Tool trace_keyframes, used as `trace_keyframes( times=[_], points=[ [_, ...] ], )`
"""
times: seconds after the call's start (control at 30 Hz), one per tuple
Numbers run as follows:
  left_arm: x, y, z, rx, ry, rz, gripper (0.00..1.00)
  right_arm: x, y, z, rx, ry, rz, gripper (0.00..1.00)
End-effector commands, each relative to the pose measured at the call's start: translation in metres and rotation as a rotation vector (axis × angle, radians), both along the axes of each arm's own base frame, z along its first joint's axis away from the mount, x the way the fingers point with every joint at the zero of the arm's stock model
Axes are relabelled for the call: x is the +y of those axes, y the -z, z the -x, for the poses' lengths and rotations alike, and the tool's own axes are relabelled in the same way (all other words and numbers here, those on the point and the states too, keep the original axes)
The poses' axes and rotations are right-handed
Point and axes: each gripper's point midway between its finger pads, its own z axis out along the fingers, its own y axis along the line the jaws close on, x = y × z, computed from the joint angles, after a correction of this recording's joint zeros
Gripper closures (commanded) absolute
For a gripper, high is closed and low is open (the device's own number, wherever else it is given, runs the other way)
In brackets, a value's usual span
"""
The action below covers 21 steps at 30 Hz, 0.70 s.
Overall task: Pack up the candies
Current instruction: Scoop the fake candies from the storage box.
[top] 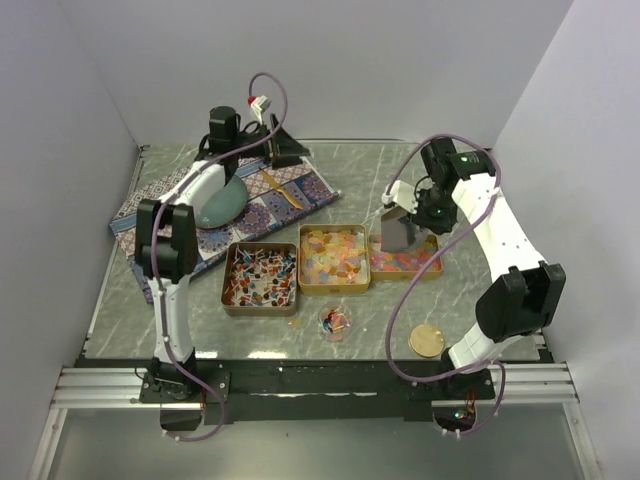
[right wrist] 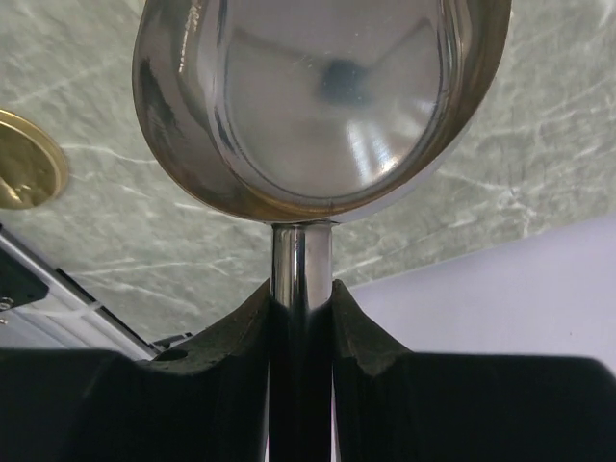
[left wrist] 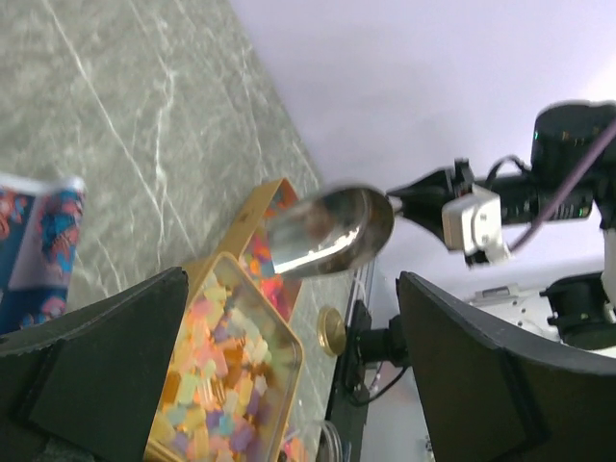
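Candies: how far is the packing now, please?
Done: a few candies lie in the small clear cup. In hand: the right gripper holds the scoop above the right tin. Remaining: the three tins look nearly full, and the gold disc lies apart from the cup.

White arms (top: 497, 225), black joints (top: 520, 300) — purple cables (top: 265, 75); matte black fingers (left wrist: 96, 356).

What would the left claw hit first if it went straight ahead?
Likely the scoop, ahead between its open fingers; the tin of pale square candies lies lower, though depth is unclear.
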Motion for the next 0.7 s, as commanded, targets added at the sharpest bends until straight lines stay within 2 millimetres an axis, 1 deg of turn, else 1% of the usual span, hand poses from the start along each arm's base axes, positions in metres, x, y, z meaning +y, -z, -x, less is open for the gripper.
trace_keyframes(
  times=[0.0, 0.03, 0.07, 0.1, 0.13, 0.17, 0.2, 0.23, 0.3, 0.43, 0.47, 0.53, 0.57, 0.67],
  points=[
    [0.000, -0.015, 0.027, -0.121, 0.026, -0.034, 0.03, -0.032, -0.018, 0.003, 0.025, -0.140, 0.165, 1.00],
    [0.002, -0.016, 0.030, -0.125, 0.024, -0.038, 0.03, -0.036, -0.017, 0.004, 0.031, -0.152, 0.184, 1.00],
    [0.003, -0.011, 0.033, -0.115, 0.024, -0.041, 0.03, -0.041, -0.019, 0.008, 0.030, -0.167, 0.204, 1.00],
    [0.003, -0.011, 0.035, -0.112, 0.027, -0.038, 0.03, -0.050, -0.016, 0.013, 0.053, -0.196, 0.251, 1.00],
    [0.004, -0.013, 0.036, -0.115, 0.024, -0.034, 0.03, -0.055, -0.014, 0.016, 0.066, -0.213, 0.274, 1.00],
    [0.004, -0.011, 0.037, -0.108, 0.022, -0.026, 0.03, -0.059, -0.015, 0.020, 0.068, -0.227, 0.295, 1.00],
    [0.004, -0.010, 0.038, -0.104, 0.018, -0.024, 0.03, -0.063, -0.009, 0.024, 0.096, -0.254, 0.315, 1.00],
    [0.004, -0.011, 0.039, -0.108, 0.015, -0.021, 0.03, -0.067, -0.009, 0.022, 0.091, -0.254, 0.339, 1.00],
    [0.004, -0.010, 0.038, -0.103, 0.007, -0.015, 0.03, -0.068, -0.009, 0.020, 0.093, -0.256, 0.345, 1.00],
    [0.005, -0.007, 0.038, -0.088, -0.004, -0.007, 0.03, -0.080, -0.013, 0.020, 0.090, -0.261, 0.382, 1.00],
    [0.005, -0.005, 0.039, -0.075, -0.007, -0.004, 0.03, -0.088, -0.017, 0.022, 0.091, -0.268, 0.407, 1.00],
    [0.005, -0.004, 0.038, -0.077, -0.008, 0.003, 0.03, -0.097, -0.014, 0.028, 0.113, -0.274, 0.423, 1.00],
    [0.005, -0.003, 0.038, -0.065, -0.009, 0.007, 0.03, -0.104, -0.013, 0.033, 0.125, -0.274, 0.437, 1.00],
    [0.004, -0.002, 0.037, -0.065, -0.011, 0.009, 0.03, -0.112, -0.011, 0.039, 0.145, -0.278, 0.455, 1.00]
  ],
)
